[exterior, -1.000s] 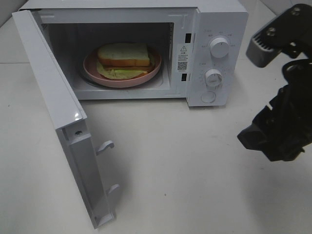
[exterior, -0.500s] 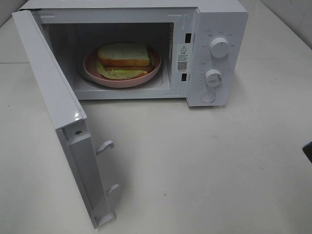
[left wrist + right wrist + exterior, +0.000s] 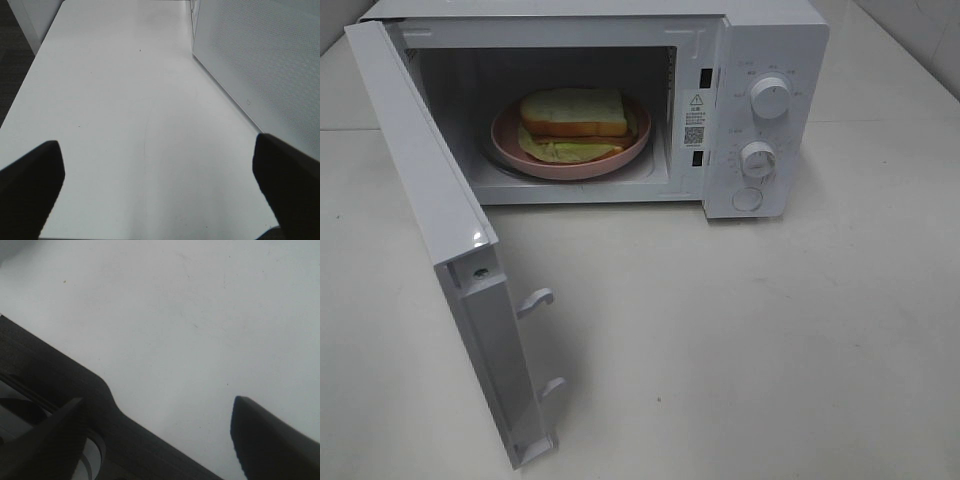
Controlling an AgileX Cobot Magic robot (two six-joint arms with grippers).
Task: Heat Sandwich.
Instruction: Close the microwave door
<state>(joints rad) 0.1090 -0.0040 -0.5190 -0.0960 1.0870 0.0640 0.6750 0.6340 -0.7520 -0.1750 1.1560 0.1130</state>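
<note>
Sandwich (image 3: 573, 113), two thick slices of pale white bread with tan crust and a yellow-green leafy filling, lies on a round pink plate (image 3: 570, 171) inside the cavity of the boxy white microwave oven (image 3: 775, 40). Filling spills out past the lower slice onto the plate.

The white hinged door (image 3: 420, 190) stands swung wide to the left. Two small hook latches (image 3: 535, 299) jut from its free edge. The control panel on the right carries an upper round knob (image 3: 770, 98), a lower round knob (image 3: 758, 160) and a round button (image 3: 747, 199) beneath. The matte white bench (image 3: 770, 350) shows faint scuffs.

Neither arm shows in the high view.
- Left jaws: dark blunt fingertips (image 3: 30, 185) wide apart, nothing between them, low over the bench beside a white panel of fine dot mesh (image 3: 260, 65), probably the door's outer face.
- Right jaws: dark fingertips (image 3: 270, 440) also apart and empty, over bare bench.

Judged step: loading looks done, so shutting the door comes next, then setting a knob.
- The left arm seems best placed. It should press flat on the outer face near the free edge, where leverage is greatest, and follow the hinge arc instead of shoving straight.
- The push should finish firmly enough that both hooks seat in the frame slots.
- The oven looks light and its smooth shell may slide on the bench, so a slow push suits.
- The ribbed knobs are small, so the jaws should close squarely across them.
</note>
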